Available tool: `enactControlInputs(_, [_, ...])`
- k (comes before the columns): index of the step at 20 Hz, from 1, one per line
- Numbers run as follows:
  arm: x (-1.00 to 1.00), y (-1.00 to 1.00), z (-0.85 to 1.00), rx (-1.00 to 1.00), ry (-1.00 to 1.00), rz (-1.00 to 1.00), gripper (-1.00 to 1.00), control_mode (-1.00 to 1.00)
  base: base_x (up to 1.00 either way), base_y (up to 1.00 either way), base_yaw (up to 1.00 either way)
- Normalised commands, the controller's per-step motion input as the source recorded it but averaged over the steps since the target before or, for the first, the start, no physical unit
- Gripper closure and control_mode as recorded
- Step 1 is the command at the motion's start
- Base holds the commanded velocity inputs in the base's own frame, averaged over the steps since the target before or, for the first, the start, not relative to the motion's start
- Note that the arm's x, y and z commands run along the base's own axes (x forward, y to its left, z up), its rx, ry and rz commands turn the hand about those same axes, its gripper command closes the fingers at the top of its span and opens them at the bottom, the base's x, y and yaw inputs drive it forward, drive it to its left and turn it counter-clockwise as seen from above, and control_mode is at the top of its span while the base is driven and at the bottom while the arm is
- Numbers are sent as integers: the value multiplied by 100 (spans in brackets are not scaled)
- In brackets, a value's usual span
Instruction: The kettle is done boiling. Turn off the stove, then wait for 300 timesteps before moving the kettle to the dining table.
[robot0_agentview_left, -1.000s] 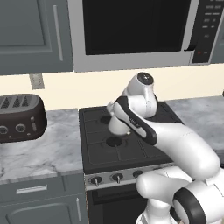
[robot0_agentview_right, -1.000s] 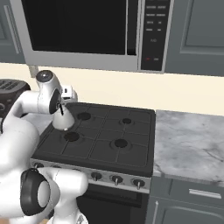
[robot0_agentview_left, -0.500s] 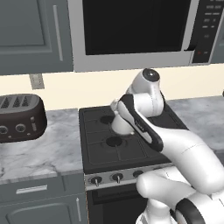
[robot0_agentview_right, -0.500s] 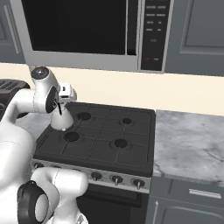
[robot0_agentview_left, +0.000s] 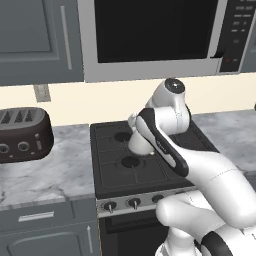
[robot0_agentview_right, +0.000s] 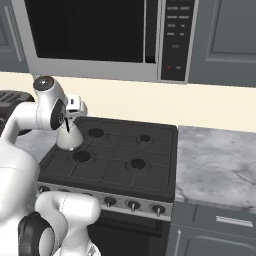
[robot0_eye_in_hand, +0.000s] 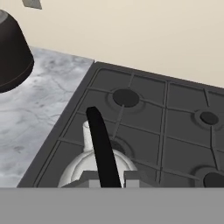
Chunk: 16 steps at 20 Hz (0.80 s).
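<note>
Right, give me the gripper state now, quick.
Gripper: shut on the kettle, fingers pinching its thin black arched handle, over the stove.

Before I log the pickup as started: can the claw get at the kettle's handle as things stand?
Probably yes, it looks already there. In the hand view the claw is shut on the black handle of the white kettle, which sits on the stove with nothing in the way.
</note>
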Motion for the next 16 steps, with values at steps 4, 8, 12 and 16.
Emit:
enactControlInputs(4, [-6, -1, 0, 0, -1, 0, 100, 100, -7, -5, -1])
enactControlInputs(8, [0, 0, 0, 0, 0, 0, 100, 100, -36, -24, -9])
enactControlInputs(12, [0, 0, 0, 0, 0, 0, 100, 100, -29, -26, -16])
enactControlInputs(16, [0, 0, 0, 0, 0, 0, 100, 100, -9, -23, -23])
